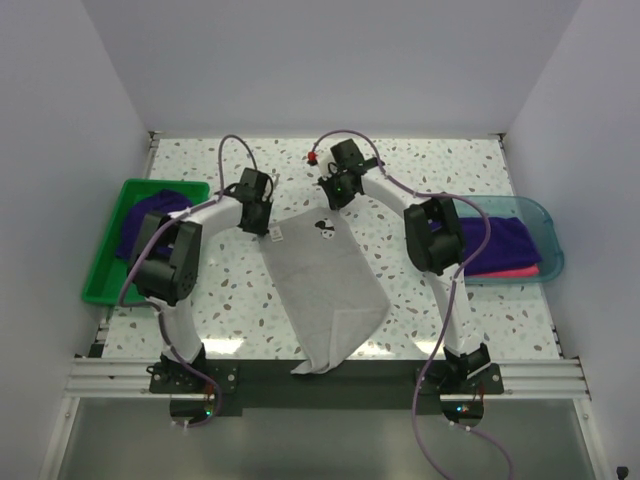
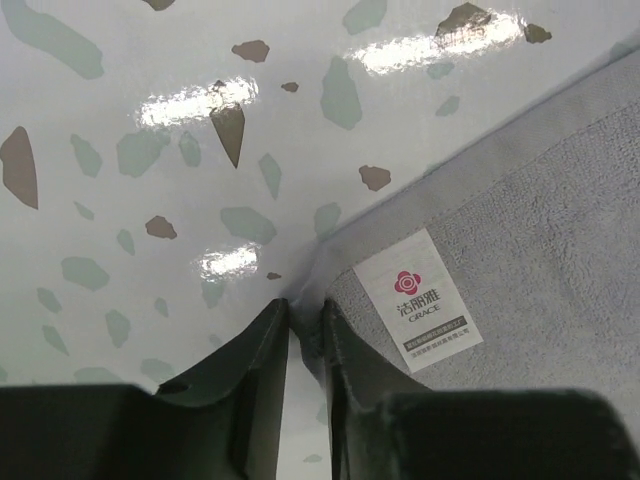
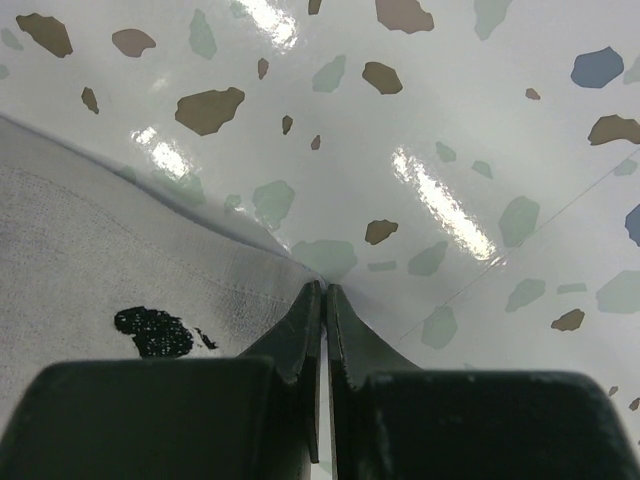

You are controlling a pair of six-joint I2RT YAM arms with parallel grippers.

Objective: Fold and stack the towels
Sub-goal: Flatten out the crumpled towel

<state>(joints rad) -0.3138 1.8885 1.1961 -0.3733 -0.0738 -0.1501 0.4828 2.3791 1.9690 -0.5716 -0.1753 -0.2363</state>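
A grey towel [image 1: 325, 275] is spread on the surface [image 1: 230, 290], its near corner draped over the edge. Its far left corner is in the narrowing gap of the left fingers [image 2: 255, 370]. At its far right corner the right fingers [image 3: 300, 330] are pressed together; whether cloth is caught cannot be told. Left of it a purple towel [image 1: 150, 215] is held in a bin [image 1: 100, 275].

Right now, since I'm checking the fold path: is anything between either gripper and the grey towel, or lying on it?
Nothing visible does. The left gripper and right gripper are each at a far corner of the grey towel; nothing lies on it. The green bin and teal tray sit off to the sides.
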